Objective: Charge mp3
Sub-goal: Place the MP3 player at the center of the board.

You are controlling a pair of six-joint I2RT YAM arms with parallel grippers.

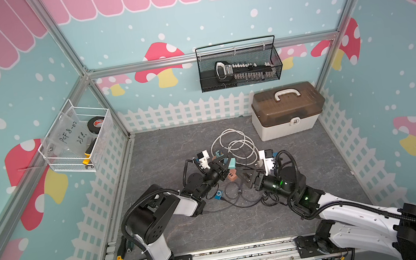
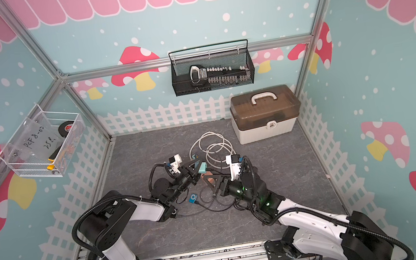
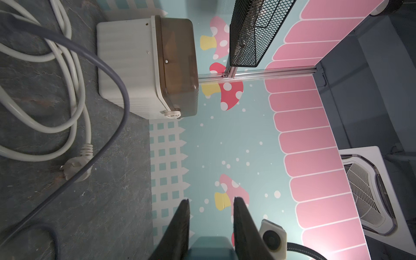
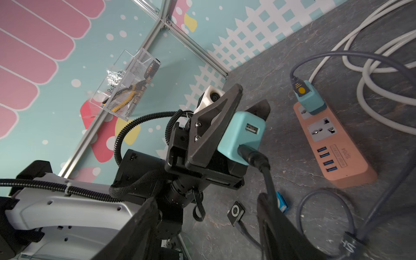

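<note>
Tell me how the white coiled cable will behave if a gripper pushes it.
Probably floppy: the white cable lies in loose loops, so it should bend, not slide whole. Its plug lies free and would likely drag behind.

The left hand (image 3: 211,202) is pinched tight and angled inward, facing the right hand (image 4: 208,202), whose jaws stand apart.

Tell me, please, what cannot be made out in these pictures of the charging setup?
- Blue mp3 player: in the right wrist view, mostly behind the right gripper's finger; port unseen.
- Teal charger prongs: hidden inside the left gripper there; charger cut off by the frame edge in the left wrist view.
- Black cable from the charger: passes behind that finger; its far end cannot be traced.
</note>
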